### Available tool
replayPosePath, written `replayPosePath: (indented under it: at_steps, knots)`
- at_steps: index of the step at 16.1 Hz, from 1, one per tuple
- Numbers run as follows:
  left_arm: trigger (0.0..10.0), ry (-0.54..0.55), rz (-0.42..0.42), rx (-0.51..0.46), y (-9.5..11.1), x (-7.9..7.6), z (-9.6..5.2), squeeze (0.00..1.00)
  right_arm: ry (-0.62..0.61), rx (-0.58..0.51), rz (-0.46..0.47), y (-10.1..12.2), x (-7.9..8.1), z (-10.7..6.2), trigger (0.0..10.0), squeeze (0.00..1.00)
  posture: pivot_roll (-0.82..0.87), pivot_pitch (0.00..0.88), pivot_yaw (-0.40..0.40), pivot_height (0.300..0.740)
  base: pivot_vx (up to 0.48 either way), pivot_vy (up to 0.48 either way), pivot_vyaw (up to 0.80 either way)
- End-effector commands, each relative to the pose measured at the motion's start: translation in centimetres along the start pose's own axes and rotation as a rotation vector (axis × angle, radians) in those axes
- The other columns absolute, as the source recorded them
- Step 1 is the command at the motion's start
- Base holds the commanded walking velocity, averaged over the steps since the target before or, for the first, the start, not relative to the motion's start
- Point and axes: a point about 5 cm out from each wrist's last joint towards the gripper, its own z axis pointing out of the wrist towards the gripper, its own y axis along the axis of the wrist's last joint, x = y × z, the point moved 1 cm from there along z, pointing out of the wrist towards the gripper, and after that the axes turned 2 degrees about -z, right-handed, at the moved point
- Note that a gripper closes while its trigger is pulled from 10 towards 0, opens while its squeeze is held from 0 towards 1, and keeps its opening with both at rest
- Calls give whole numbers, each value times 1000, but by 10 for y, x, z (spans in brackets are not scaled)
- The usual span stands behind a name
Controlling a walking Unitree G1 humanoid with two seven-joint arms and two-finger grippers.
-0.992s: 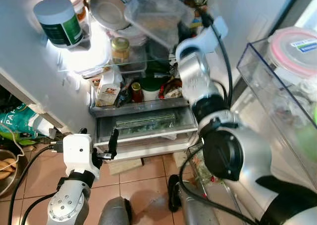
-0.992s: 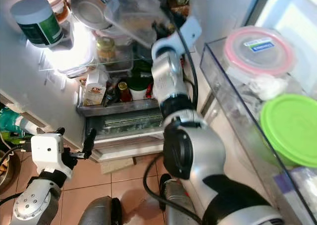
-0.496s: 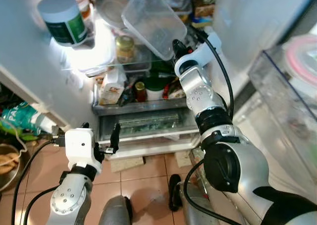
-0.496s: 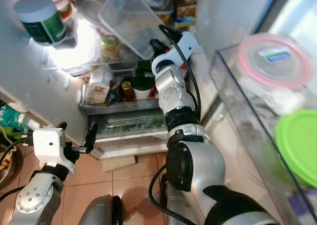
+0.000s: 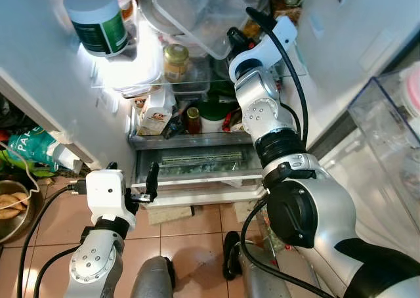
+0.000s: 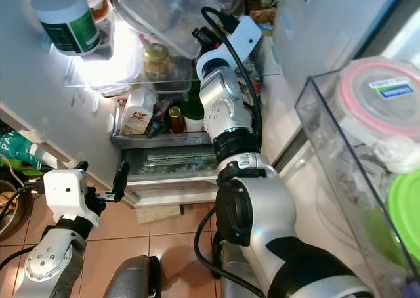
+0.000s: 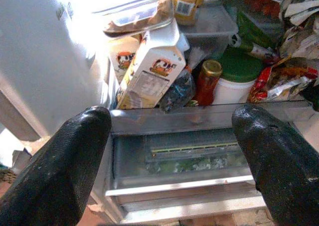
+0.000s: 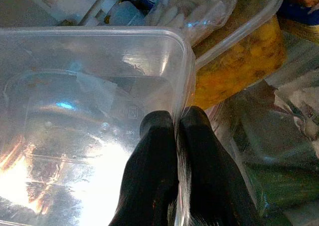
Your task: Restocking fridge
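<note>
Right gripper is up inside the open fridge, fingers pinching the rim of a clear plastic container. Left gripper hangs low by the crisper drawer, jaws spread wide.

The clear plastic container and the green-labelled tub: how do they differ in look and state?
The clear plastic container is transparent, shallow and rectangular; the green-labelled tub is opaque and round, with a pale lid. The container is held tilted by its rim in the right gripper; the tub is not gripped by the robot. Both are high in the open fridge.
</note>
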Motion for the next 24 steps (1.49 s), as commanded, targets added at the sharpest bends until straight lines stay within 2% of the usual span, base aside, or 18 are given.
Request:
replayPosePath:
  at_steps: [1,6,9,11,16,19,20,21,24]
  knots:
    - [10000,11,6,15,-4,1,-1,0,0,-8,-18,3,5,2,10000,0,221,253,2,740,0,0,0]
    - [10000,11,10,10,-4,3,1,0,-115,-113,-160,37,-29,3,10000,0,220,252,8,740,0,0,0]
    - [10000,6,15,8,-3,3,2,0,-154,-157,-121,51,-43,2,10000,0,216,251,15,740,0,0,0]
    - [10000,4,16,6,-3,3,2,0,-147,-165,-103,51,-39,3,10000,0,216,251,16,740,0,0,0]
    - [10000,12,17,2,-1,3,0,0,-96,-161,-40,46,-15,8,10000,0,228,259,10,740,0,0,0]
    - [10000,14,16,4,-2,3,0,0,-88,-153,-35,41,-12,7,10000,0,228,262,9,740,0,0,0]
    - [10000,14,16,4,-2,3,0,0,-83,-150,-34,39,-11,7,10000,125,227,263,9,740,0,0,0]
    - [10000,14,15,4,-2,3,0,0,-89,-138,-21,35,-12,6,10000,0,223,263,8,740,0,0,0]
    - [10000,13,16,5,-2,3,0,0,-93,-115,50,25,-7,4,10000,0,222,267,8,740,0,0,0]
